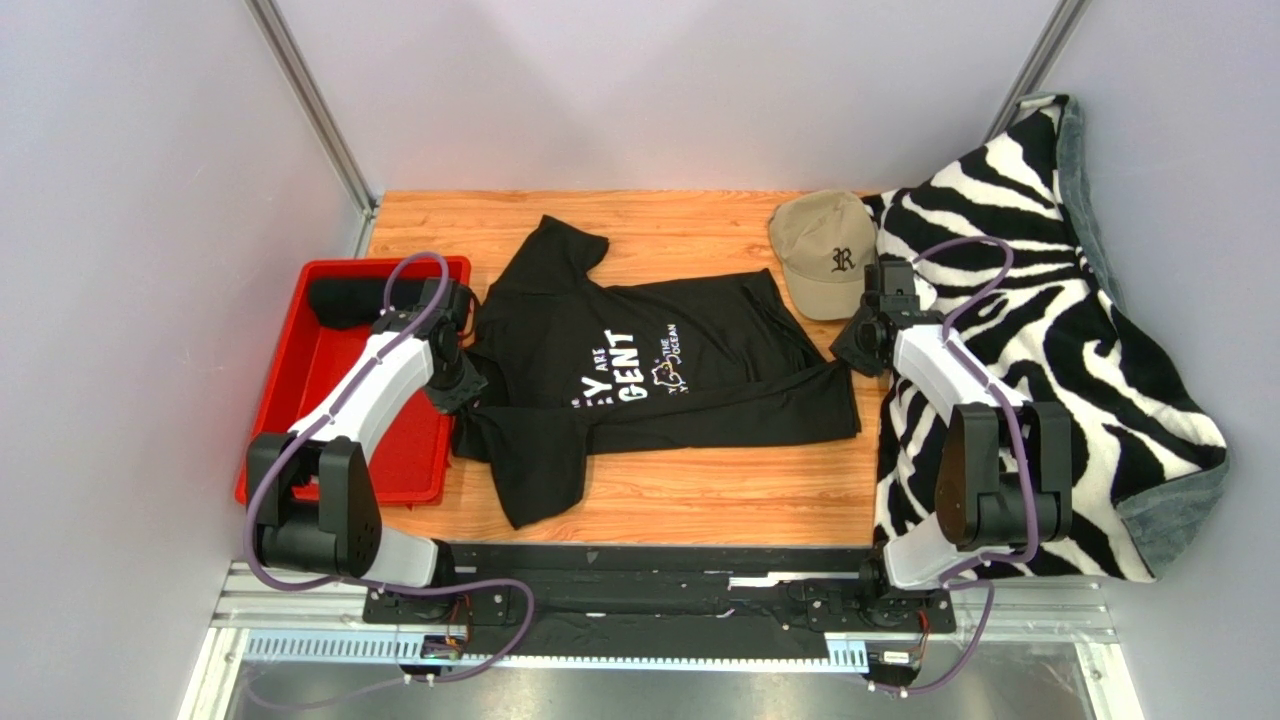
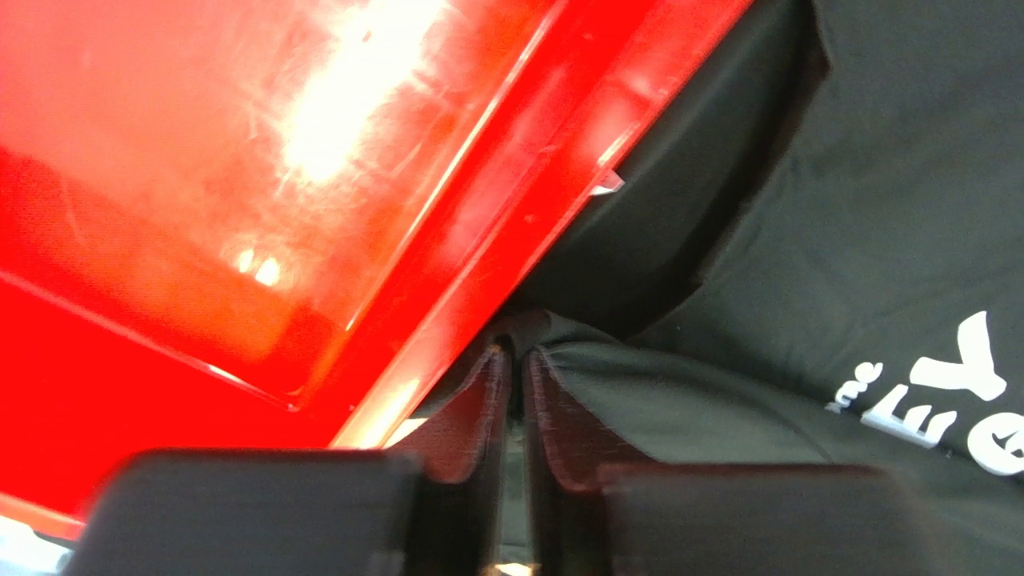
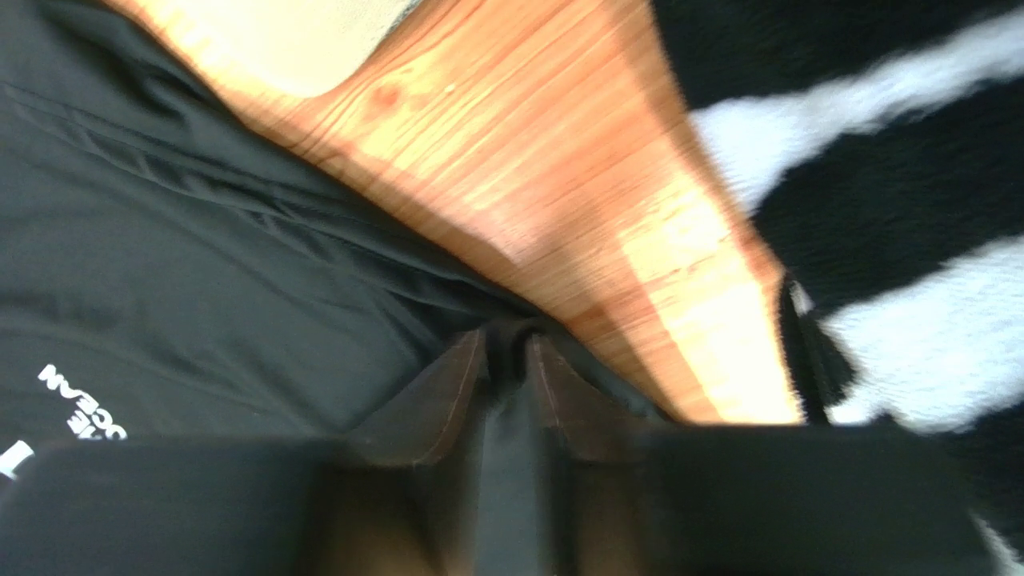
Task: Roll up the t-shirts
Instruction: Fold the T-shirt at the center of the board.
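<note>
Bright, even overhead light fills the top view; white lettering on the black cotton t-shirt (image 1: 661,360) reads crisply. In the left wrist view, white glare burns out the glossy red plastic tray (image 2: 325,108). The right wrist view is smeared with blur, and the orange wood-grain counter (image 3: 673,252) shines in patches.

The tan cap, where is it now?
The cap lies far right on the table in the top view, between the black t-shirt and the zebra blanket.
</note>
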Robot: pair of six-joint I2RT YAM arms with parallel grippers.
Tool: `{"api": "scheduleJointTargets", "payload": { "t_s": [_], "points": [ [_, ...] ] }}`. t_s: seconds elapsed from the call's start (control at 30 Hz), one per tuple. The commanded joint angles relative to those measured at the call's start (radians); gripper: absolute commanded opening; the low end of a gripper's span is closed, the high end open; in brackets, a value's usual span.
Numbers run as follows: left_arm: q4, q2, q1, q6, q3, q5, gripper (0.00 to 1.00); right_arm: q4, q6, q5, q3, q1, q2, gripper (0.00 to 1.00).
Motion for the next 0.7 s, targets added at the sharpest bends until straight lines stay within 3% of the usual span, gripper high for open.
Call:
{"api": "scheduleJointTargets", "payload": {
  "t_s": [0.0,0.07,0.1,0.2,0.4,0.53,0.67],
  "points": [
    [0.058,-0.032,0.001,0.065,0.020,0.046,0.34,-0.023,-0.036,0.043,0.038,0.016,-0.001,0.44],
    [0.084,-0.080,0.001,0.094,0.009,0.075,0.46,-0.030,-0.044,0.072,0.035,0.024,-0.030,0.57],
    [0.087,-0.095,0.001,0.101,0.003,0.081,0.55,-0.052,-0.053,0.084,0.041,0.029,-0.041,0.59],
    [0.078,-0.158,0.001,0.135,0.003,0.096,0.65,-0.101,-0.062,0.130,0.057,0.062,-0.089,0.65],
    [0.027,-0.264,-0.001,0.126,-0.018,0.122,0.66,-0.150,-0.041,0.138,0.037,0.258,-0.208,0.65],
    [0.032,-0.318,-0.008,0.077,-0.087,0.156,0.65,-0.043,0.005,-0.007,-0.053,0.452,-0.277,0.63],
    [0.050,-0.327,-0.008,0.072,-0.123,0.170,0.64,0.103,0.103,-0.055,-0.078,0.752,-0.232,0.63]
  ]
}}
